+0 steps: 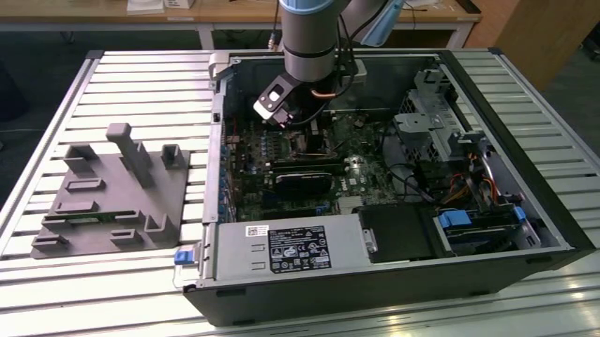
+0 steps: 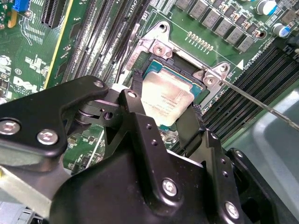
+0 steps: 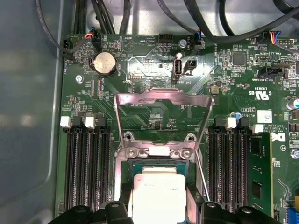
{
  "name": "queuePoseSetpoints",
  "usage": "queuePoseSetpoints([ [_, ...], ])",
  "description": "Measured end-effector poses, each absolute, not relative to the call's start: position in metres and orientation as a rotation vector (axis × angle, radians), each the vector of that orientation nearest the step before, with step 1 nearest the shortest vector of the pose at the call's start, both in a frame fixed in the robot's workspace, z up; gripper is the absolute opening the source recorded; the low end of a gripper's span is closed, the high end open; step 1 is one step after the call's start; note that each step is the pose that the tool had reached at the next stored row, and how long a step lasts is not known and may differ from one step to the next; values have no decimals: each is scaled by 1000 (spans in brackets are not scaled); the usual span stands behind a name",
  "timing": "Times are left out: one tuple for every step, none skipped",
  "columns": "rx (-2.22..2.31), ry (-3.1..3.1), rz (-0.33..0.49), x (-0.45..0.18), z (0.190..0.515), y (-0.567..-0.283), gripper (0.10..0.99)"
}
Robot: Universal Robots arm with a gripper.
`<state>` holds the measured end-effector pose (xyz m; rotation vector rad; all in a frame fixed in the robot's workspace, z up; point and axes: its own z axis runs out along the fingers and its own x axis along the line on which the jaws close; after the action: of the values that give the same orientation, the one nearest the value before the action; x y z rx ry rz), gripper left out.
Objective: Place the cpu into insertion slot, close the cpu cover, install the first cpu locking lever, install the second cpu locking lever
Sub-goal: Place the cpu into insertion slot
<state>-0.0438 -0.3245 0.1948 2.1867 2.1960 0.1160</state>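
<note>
Second wrist view: the black gripper (image 2: 162, 119) is clamped on the flat, square, silver-beige cpu (image 2: 167, 98), metal face up, over the dark silver-rimmed insertion slot (image 2: 158, 70)

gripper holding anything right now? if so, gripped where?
Yes: the gripper holds the chip, jaws closed on two opposite edges, its metal face showing between them. It is over the socket, whose cover is flipped open.

Second wrist view: claw (image 2: 161, 109) body hides cpu (image 2: 166, 93) near edge + part of insertion slot (image 2: 186, 75). First wrist view: cpu (image 3: 156, 193) cut off at pic edge. Exterior view: arm (image 1: 310, 42) blocks insertion slot.
</note>
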Motion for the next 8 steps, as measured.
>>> queuePoseSetpoints([
  [2187, 2196, 116, -44, 195, -324, 537],
  [2187, 2196, 116, -44, 195, -324, 537],
  [2187, 2196, 116, -44, 195, -324, 537],
  [2187, 2196, 116, -44, 195, -324, 537],
  [2187, 2196, 116, -43, 195, -324, 537],
  [2187, 2196, 116, -43, 195, -324, 537],
  [2187, 2196, 116, -43, 195, -324, 537],
  [2187, 2196, 116, -43, 194, -323, 537],
])
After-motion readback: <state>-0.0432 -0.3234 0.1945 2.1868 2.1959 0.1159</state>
